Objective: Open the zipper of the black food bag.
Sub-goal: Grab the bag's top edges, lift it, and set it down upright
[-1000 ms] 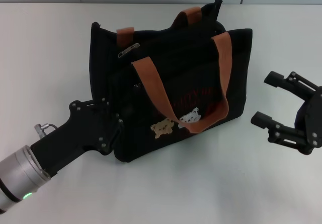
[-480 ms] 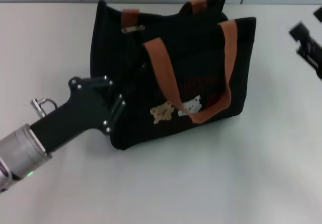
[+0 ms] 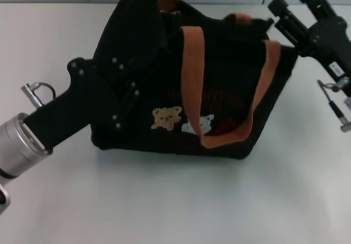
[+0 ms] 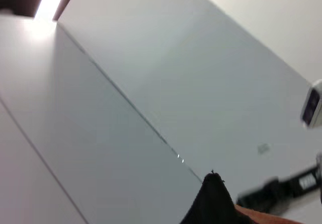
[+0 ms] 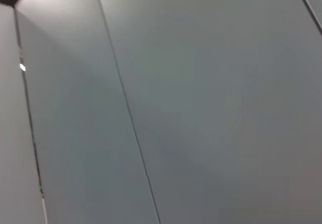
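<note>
1. The left gripper (image 3: 118, 85) holds the left end of the black food bag (image 3: 230, 118), its fingers closed on the fabric.
2. The bag sits tilted on the white table (image 3: 164, 200), handles hanging down over its front.
3. The right gripper (image 3: 285, 8) hangs spread open just beside the bag's upper right corner.

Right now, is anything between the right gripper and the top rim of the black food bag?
Nothing visible. The right gripper is at the upper right corner of the black food bag, open, with no object between. The zipper pull cannot be made out.
</note>
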Robot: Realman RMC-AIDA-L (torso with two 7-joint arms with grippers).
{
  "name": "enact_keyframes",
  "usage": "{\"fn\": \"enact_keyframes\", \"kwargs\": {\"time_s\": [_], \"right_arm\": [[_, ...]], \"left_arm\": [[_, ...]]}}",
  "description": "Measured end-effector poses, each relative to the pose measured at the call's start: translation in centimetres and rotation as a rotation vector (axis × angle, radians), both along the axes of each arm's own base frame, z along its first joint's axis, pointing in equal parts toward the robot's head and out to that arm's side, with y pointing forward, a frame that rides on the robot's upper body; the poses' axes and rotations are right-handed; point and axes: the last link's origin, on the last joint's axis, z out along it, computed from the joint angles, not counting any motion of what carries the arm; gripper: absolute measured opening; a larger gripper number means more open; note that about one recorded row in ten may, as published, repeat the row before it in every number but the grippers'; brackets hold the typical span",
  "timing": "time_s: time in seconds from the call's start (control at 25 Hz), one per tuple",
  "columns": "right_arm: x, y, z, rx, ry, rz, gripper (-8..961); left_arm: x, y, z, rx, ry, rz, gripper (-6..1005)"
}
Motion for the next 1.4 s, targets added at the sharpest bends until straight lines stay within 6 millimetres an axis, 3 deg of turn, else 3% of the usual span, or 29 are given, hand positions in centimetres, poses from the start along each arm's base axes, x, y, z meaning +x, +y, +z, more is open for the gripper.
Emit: {"fn": "enact_keyframes", "kwargs": {"time_s": [0.16,0.32,0.52,0.92,1.16,1.28,1.32,1.4], "right_arm": [[0.2,0.4,-1.6,-0.092,-0.03,-0.046,843],[0.8,-1.8,-4.5,-0.275,-0.118,-0.028,843],[0.9,-2.9,-6.9,-0.356,-0.209,-0.025,843],[-1.3,-1.9,-9.1,-0.35,-0.323,0.034,842],[-1.4,-2.1,-9.0,-0.34,-0.307,0.041,842],[0.4,-4.1,-7.2,-0.269,-0.221,0.015,843],[1.8,-5.9,-5.4,-0.167,-0.166,0.004,843],[2.3,-6.7,-4.6,-0.12,-0.149,-0.001,843]], "left_arm": [[0.7,0.8,0.2,0.013,0.011,-0.036,107],[1.7,1.6,0.2,0.011,0.02,-0.079,107],[2.5,2.0,0.0,0.027,0.035,-0.122,107],[3.2,2.0,-0.5,0.058,0.049,-0.181,98],[3.3,1.8,-0.7,0.066,0.052,-0.192,98],[3.2,1.7,-0.6,0.066,0.049,-0.188,99],[3.1,1.6,-0.6,0.066,0.048,-0.186,99],[3.0,1.5,-0.6,0.066,0.048,-0.185,99]]}}
